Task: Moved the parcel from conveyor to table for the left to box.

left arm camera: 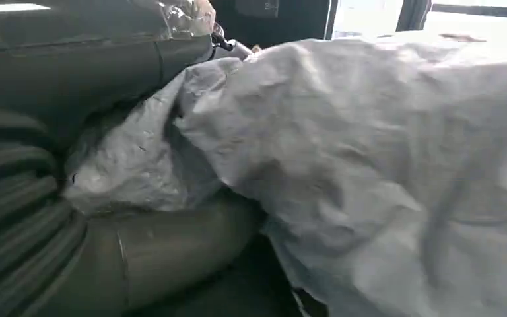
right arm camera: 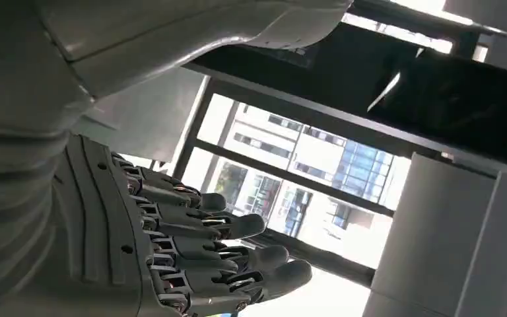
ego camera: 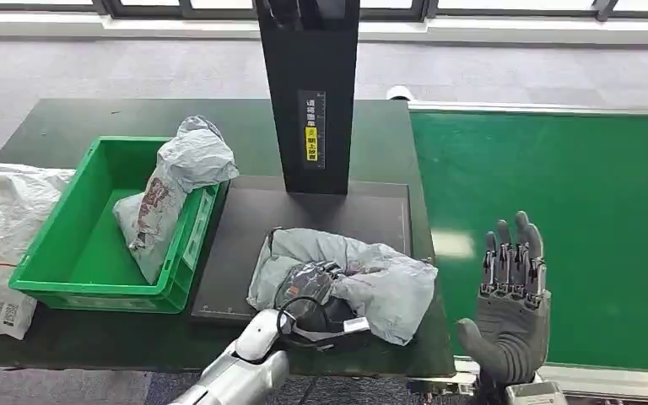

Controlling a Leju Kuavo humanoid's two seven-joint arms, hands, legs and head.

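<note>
We see grey parcel (ego camera: pixel 346 278) lying on dark worktop (ego camera: pixel 363 126), long side running left to right, between green box (ego camera: pixel 84 261) and green conveyor (ego camera: pixel 557 219). Our left hand (ego camera: pixel 308 304) sits on its near edge; looks like it grips, hard to tell. Box lies left of parcel. Our right hand (ego camera: pixel 513 291) up over conveyor, fingers spread, holding nothing.

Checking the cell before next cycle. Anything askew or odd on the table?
One thing: the grey parcel in the green bin leans on the bin's right wall with its top sticking out over the rim. The second parcel lies flat on the dark mat under the left hand.
</note>
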